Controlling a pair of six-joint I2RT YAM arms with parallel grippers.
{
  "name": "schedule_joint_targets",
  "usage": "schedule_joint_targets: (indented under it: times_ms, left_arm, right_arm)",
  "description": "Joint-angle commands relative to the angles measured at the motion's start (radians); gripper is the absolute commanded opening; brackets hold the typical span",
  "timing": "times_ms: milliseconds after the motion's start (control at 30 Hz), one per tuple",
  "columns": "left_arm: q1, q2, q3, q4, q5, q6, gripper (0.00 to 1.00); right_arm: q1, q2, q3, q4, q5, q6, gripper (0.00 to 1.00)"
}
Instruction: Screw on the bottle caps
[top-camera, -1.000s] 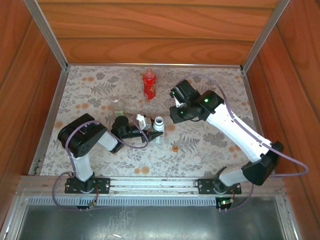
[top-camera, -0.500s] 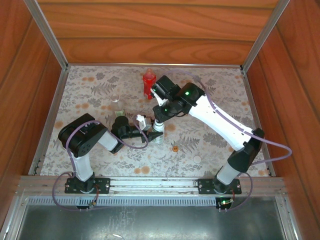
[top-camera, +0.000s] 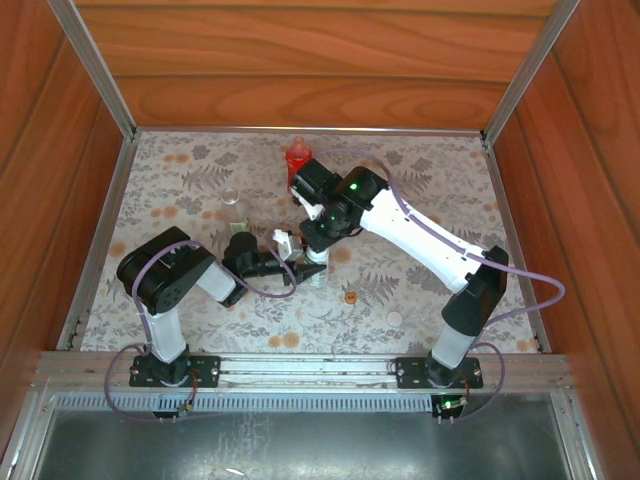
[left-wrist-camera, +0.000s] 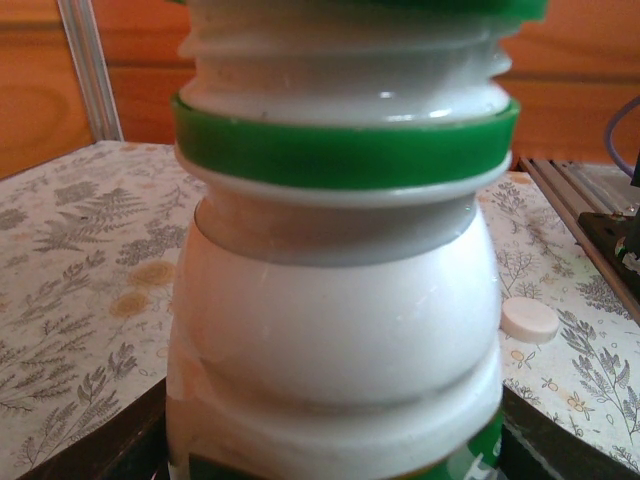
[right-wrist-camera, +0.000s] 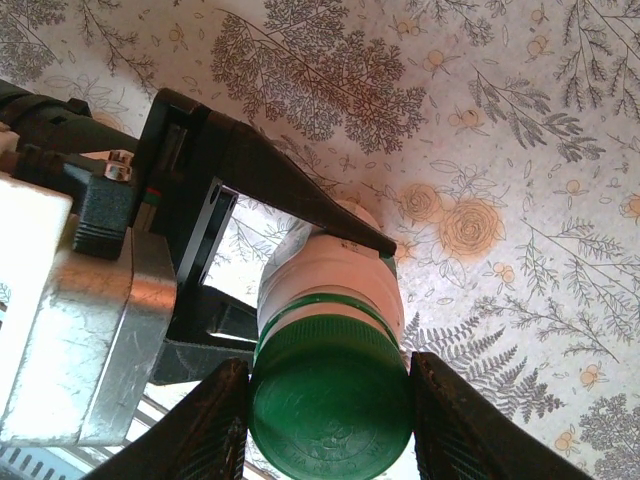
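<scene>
Step in hand: the green cap (right-wrist-camera: 326, 432) is being fitted to the white bottle (left-wrist-camera: 335, 340), which stands near the middle of the table (top-camera: 440, 170).
Left gripper (top-camera: 308, 266): clamped on the body of the white bottle, which is held upright.
Right gripper (right-wrist-camera: 328, 395): brought in from above, its fingers pressed against either side of the green cap.
Cap seating: bare thread ridges are seen between the cap's lower edge and the green neck ring (left-wrist-camera: 345, 150). The cap is therefore judged to be set on the mouth but not wound down.
Next move: a turn of the right wrist about the bottle's axis is called for, with light downward pressure. The left grip must be kept firm so the bottle is not spun. A release and re-grip is probably needed for further turns.
Left to do: the red bottle (top-camera: 296, 157) stands toward the far edge, and the clear bottle (top-camera: 232, 205) toward the left edge. The orange-red cap (top-camera: 350, 296) and the white cap (top-camera: 395, 318) lie loose toward the near edge.
Writing: only a sliver of the dark-green label (left-wrist-camera: 215, 470) is shown, and nothing on it can be read. Faint moulded marks may be present on the cap top, but they are too blurred to read.
</scene>
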Motion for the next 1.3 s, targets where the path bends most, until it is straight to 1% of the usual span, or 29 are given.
schedule_joint_targets:
  times_ms: [0,233,533,667,1033,1267]
  left_arm:
    - [-0.005,0.026,0.008,0.01,0.025,0.013,0.58]
    - [-0.006,0.026,0.006,0.01,0.026,0.012,0.58]
    - [-0.005,0.02,0.002,0.011,0.025,0.014,0.58]
    - [-0.006,0.021,-0.001,0.01,0.024,0.014,0.58]
    - [-0.003,0.026,0.004,0.01,0.02,0.012,0.58]
    - [-0.004,0.027,0.004,0.01,0.019,0.01,0.58]
  right_arm:
    - [0.013,0.004,0.016,-0.037,0.023,-0.017,0.44]
    - [0.022,0.028,0.026,-0.051,0.029,-0.017,0.43]
    - [0.02,0.057,0.013,-0.048,0.021,0.031,0.43]
    - [0.02,0.044,-0.002,-0.043,0.042,0.033,0.43]
    - [0.022,-0.032,-0.079,0.06,0.045,0.023,0.4]
    - [0.024,-0.03,-0.121,0.076,0.066,0.026,0.41]
